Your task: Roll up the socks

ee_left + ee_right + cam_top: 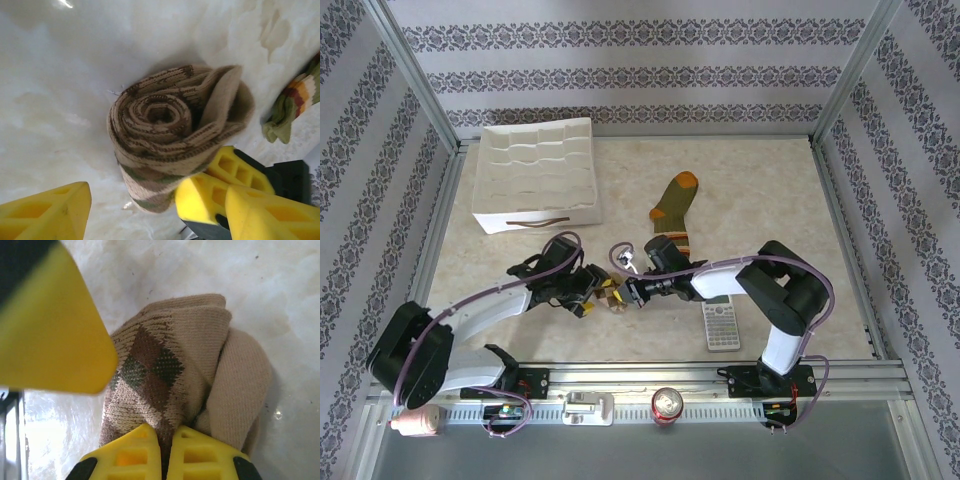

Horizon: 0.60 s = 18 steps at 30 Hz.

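Note:
The brown-and-tan argyle sock (170,135) lies rolled into a spiral on the marble tabletop, between the two grippers (613,300). My right gripper (167,432) is shut on the roll's outer layer, its yellow fingers (240,167) pinching the fabric from the right. My left gripper (157,195) stands open astride the near end of the roll, and its left finger (47,212) is clear of the fabric. The olive green sock (675,205), with orange toe and striped cuff (295,102), lies flat behind the right gripper (632,292).
A white divided organiser box (535,175) sits at the back left. A grey calculator (721,323) lies beside the right arm. A soda can (667,404) and a pink object (415,422) rest on the front rail. Patterned walls enclose the table.

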Available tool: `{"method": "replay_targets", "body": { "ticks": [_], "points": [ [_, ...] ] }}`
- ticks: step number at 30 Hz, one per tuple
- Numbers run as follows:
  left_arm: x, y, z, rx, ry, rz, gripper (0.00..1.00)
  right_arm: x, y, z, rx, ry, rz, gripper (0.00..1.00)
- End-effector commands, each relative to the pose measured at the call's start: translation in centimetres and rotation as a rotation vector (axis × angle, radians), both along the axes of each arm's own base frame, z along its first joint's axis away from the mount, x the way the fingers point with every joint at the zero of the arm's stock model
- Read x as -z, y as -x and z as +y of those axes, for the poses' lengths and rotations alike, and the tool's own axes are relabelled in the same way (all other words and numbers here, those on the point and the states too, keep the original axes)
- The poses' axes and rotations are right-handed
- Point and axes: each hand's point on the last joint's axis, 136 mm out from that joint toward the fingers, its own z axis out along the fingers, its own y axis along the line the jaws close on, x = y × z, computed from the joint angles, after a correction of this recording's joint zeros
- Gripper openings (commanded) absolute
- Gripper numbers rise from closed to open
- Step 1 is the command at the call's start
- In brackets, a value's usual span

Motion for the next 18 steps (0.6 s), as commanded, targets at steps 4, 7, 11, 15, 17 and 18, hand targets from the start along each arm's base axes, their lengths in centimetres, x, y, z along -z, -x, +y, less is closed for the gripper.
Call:
{"method": "replay_targets", "body": {
  "ticks": [4,7,11,15,17,18],
  "points": [
    [1.3,-1.1,-1.2,0.012,-0.015,-0.019,0.69,7.8,3.4,-6.1,0.082,0.304,0.274,0.00],
    [2.2,-1.9,-1.2,0.006,-0.051,-0.015,0.69,7.7,3.4,-6.0,0.072,0.300,0.275,0.00],
    [5.4,0.3,0.9,-0.015,-0.180,0.134,0.50,7.4,3.2,-5.8,0.059,0.292,0.252,0.00],
    [7.7,3.1,2.7,-0.011,-0.261,0.265,0.22,5.3,2.9,-5.0,0.008,0.263,0.106,0.13],
    [7.9,4.2,3.5,-0.023,-0.287,0.308,0.09,3.2,2.5,-4.6,-0.008,0.252,-0.066,0.32],
    [7.8,4.6,3.8,-0.028,-0.295,0.320,0.07,2.2,2.3,-4.6,-0.015,0.261,-0.170,0.37]
  ]
}}
